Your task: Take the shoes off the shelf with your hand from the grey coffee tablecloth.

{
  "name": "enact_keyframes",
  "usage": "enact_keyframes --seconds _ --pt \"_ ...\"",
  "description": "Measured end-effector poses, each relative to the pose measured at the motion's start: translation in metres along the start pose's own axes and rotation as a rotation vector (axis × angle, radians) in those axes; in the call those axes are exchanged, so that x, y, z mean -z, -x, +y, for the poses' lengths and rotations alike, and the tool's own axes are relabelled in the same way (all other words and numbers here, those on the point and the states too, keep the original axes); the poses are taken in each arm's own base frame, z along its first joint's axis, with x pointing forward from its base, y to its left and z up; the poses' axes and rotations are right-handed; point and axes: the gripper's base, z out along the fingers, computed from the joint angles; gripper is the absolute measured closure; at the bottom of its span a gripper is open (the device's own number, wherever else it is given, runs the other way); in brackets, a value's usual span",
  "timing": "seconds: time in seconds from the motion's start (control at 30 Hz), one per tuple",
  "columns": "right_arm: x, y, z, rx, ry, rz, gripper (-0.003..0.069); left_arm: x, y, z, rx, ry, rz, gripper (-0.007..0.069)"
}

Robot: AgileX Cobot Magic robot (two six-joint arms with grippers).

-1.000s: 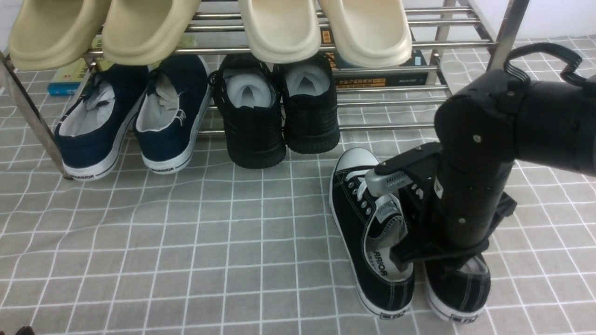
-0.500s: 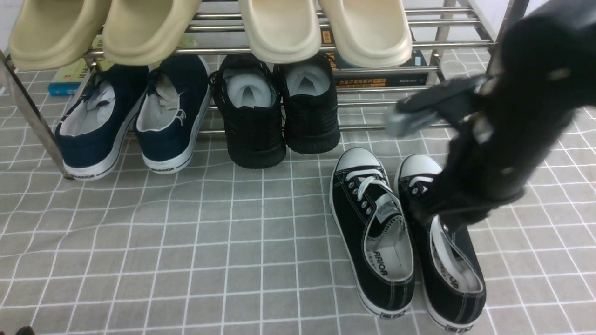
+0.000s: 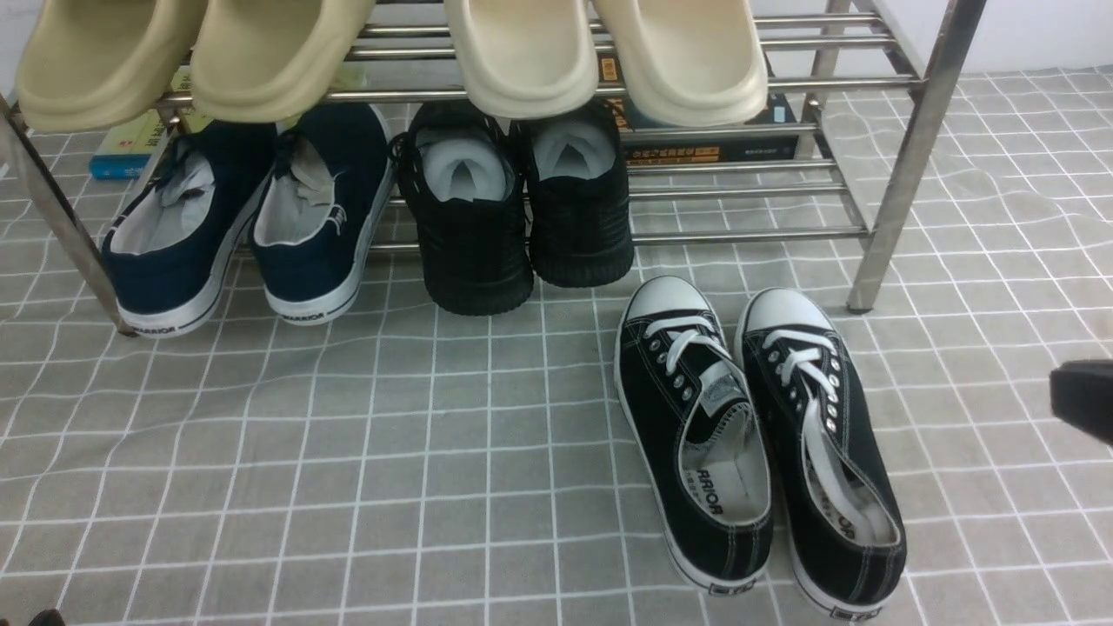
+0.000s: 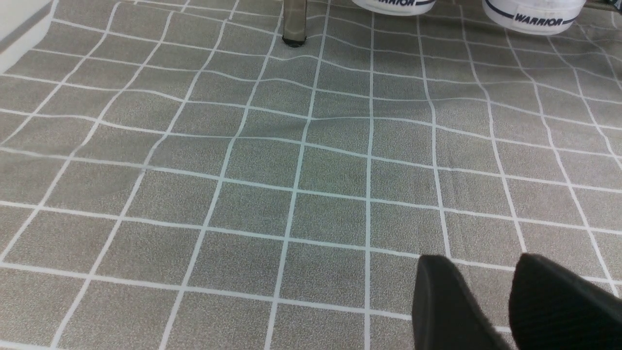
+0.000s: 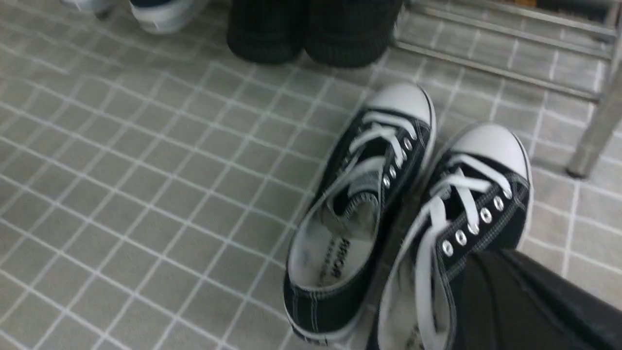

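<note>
Two black canvas sneakers with white laces and toe caps lie side by side on the grey, white-gridded cloth, before the silver tubular metal rack's right front corner, one insole reading "RRIOR". The rack carries four cream clogs above; below are two navy slip-ons marked "WARRIOR" and two all-black sneakers. The right pincer is closed and empty; the left pincer stands slightly apart.

The grey-taupe tablecloth bears a white grid. At five o'clock, the canvas sneakers are black with white toes and laces. Toward eleven, the slip-ons are navy, white-soled; at twelve, the other sneakers are all black.
</note>
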Motion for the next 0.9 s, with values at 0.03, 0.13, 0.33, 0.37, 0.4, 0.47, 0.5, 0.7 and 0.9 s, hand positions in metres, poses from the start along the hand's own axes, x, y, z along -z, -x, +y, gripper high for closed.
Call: enact_keyframes --seconds 0.03,0.13,0.33,0.37,0.4,0.47,0.5,0.7,0.9 --pt "0.0 0.0 0.0 -0.003 0.007 -0.025 0.0675 0.0 0.0 0.0 0.0 0.0 0.0 0.0385" --pt "-0.003 -0.019 -0.001 -0.011 0.046 -0.147 0.0675 0.0 0.0 0.0 0.0 0.0 0.0 0.0385" --pt "-0.004 -0.023 -0.002 0.005 0.06 -0.205 0.0672 0.0 0.0 0.0 0.0 0.0 0.0 0.0385" --pt "-0.005 -0.024 -0.002 0.009 0.059 -0.204 0.0671 0.0 0.0 0.0 0.0 0.0 0.0 0.0385" --pt "-0.005 -0.024 -0.002 0.011 0.058 -0.203 0.0671 0.0 0.0 0.0 0.0 0.0 0.0 0.0385" --pt "-0.005 -0.025 -0.002 0.011 0.058 -0.2 0.067 0.0 0.0 0.0 0.0 0.0 0.0 0.0385" --pt "-0.005 -0.025 -0.002 0.011 0.058 -0.2 0.0669 0.0 0.0 0.0 0.0 0.0 0.0 0.0385" --pt "-0.005 -0.025 -0.002 0.011 0.058 -0.2 0.0665 0.0 0.0 0.0 0.0 0.0 0.0 0.0385" --pt "-0.005 -0.025 -0.002 0.011 0.058 -0.2 0.0662 0.0 0.0 0.0 0.0 0.0 0.0 0.0385"
